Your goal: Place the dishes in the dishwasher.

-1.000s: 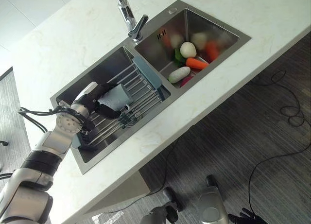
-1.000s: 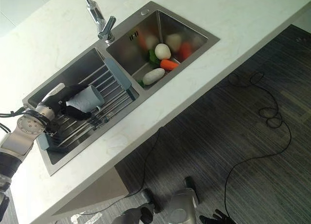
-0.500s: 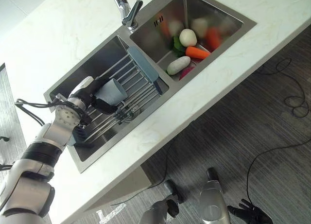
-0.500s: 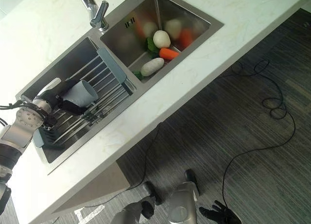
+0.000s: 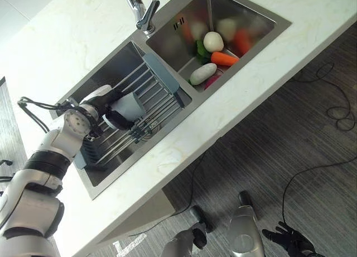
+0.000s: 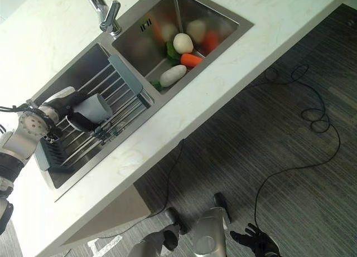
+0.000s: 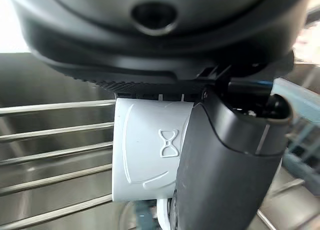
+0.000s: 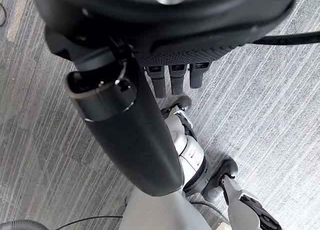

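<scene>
My left hand (image 5: 103, 99) is shut on a pale grey cup (image 5: 130, 105), which lies on its side just above the bars of a metal dish rack (image 5: 152, 94). The rack spans the left basin of a steel sink (image 5: 97, 84) and has a blue-grey end piece (image 5: 161, 73). In the left wrist view the thumb (image 7: 225, 165) presses along the cup (image 7: 145, 150), with the rack bars behind it. My right hand (image 5: 289, 237) hangs low near the floor, fingers spread and holding nothing, and its thumb (image 8: 130, 135) shows in the right wrist view.
The right basin (image 5: 262, 23) holds a carrot (image 5: 225, 58), a long white radish (image 5: 202, 73), a round white vegetable (image 5: 213, 41) and some greens. A chrome faucet (image 5: 140, 11) stands behind the sink. Pale marble counter (image 5: 234, 101) surrounds it, its edge dropping to dark floor.
The camera has shifted, sliding the whole scene up and left. My left hand keeps the cup over the rack and has turned it slightly toward the bars. The right hand now shows more fully.
</scene>
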